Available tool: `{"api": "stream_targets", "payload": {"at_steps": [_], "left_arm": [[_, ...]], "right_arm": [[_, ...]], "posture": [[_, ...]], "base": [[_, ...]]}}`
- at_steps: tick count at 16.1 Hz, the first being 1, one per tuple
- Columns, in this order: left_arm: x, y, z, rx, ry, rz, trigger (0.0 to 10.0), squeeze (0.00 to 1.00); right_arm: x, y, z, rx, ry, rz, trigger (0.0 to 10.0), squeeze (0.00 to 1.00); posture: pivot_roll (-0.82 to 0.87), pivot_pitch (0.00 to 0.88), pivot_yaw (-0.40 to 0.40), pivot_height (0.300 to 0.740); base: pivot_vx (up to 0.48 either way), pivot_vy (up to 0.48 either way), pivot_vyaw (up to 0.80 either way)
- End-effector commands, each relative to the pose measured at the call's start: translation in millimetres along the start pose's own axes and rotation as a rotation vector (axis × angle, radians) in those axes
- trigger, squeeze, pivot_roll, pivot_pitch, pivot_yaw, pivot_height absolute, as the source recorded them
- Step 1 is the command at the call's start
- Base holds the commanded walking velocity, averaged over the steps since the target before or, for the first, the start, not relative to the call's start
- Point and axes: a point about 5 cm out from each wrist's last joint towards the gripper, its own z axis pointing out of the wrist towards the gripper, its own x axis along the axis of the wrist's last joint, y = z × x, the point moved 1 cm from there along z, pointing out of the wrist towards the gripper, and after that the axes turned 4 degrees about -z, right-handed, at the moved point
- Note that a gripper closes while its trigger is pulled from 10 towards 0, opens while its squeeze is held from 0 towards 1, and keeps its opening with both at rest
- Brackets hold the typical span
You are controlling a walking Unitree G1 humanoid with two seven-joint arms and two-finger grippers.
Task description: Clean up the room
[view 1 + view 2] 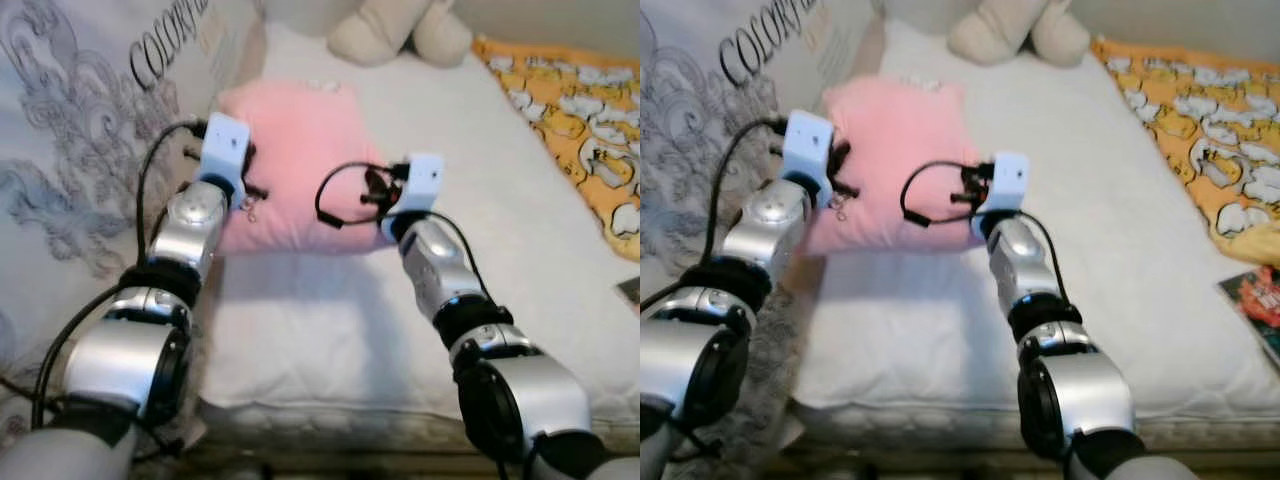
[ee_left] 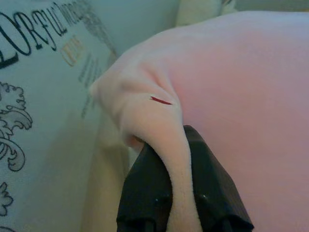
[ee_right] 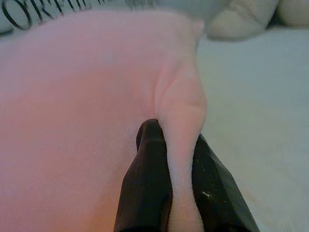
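A pink pillow [image 1: 300, 165] lies on the white bed [image 1: 480, 260], toward its far left part, close to the grey patterned cover [image 1: 70, 150] with black letters that rises along the left side. The left gripper [image 2: 176, 193] holds the left side edge of the pillow: in the left wrist view a fold of the pink fabric is pinched between its two black fingers [image 2: 145, 193], which are closed on it. The right gripper [image 3: 181, 188] holds the right side edge in the same way, and in the right wrist view a ridge of pink fabric is squeezed between its fingers [image 3: 147, 183]. In the head views the fingertips of both grippers are hidden behind the white camera blocks on the wrists, so the grip itself can be read only from the wrist views. At the far end of the bed a cream plush toy [image 1: 400, 30] lies, cut off by the top edge, so its shape is hard to make out. On the right side an orange blanket [image 1: 580, 120] with white figures covers the bed edge. At the near right a dark magazine [image 1: 1260, 300] is cut off by the picture border, and its cover cannot be read.
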Motion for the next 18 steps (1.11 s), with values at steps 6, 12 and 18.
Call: {"api": "stream_targets", "payload": {"at_steps": [6,12,18], "left_arm": [[14,-36.1,-1.8,0.097,0.008,0.173,10.0,0.00],[-14,-38.2,-9.7,0.142,-0.065,0.241,10.0,0.00],[-29,-17.9,-10.9,0.110,-0.084,0.273,10.0,1.00]], "right_arm": [[-16,-41.7,5.9,0.099,-0.075,0.106,10.0,0.12],[-22,-54.1,4.3,0.151,-0.089,-0.040,10.0,0.13],[-45,-37.2,-5.2,0.054,-0.184,-0.093,10.0,0.00]], "posture": [[0.27,0.178,-0.075,0.740],[0.23,0.274,-0.042,0.740],[0.16,0.293,-0.057,0.740]], "base": [[0.000,0.000,0.00],[0.000,0.000,0.00],[0.000,0.000,0.00]]}}
